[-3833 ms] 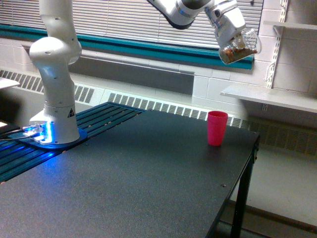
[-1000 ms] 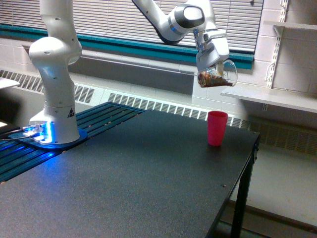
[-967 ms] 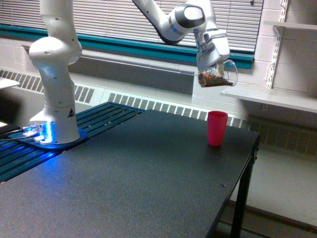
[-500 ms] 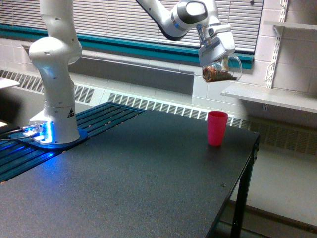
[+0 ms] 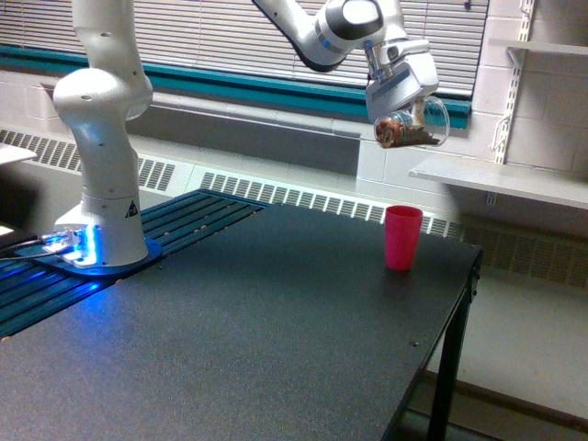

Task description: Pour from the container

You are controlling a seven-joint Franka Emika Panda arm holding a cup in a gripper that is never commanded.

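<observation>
- The container (image 5: 412, 127) is showing as a clear, see-through plastic cup with a wide mouth, and it is hanging in the air high above the tabletop (image 5: 230, 340).
- It is sitting directly beneath the jaws, which are closing on its upper side, so it is being carried rather than resting on anything.
- It is lying tipped over nearly onto its side, with its wide mouth facing the exterior view's right.
- Brown, lumpy contents are gathering along its lower side, under the jaws; what they are cannot be told.
- Its rim is catching light as a pale ring on the side away from the jaws.
</observation>
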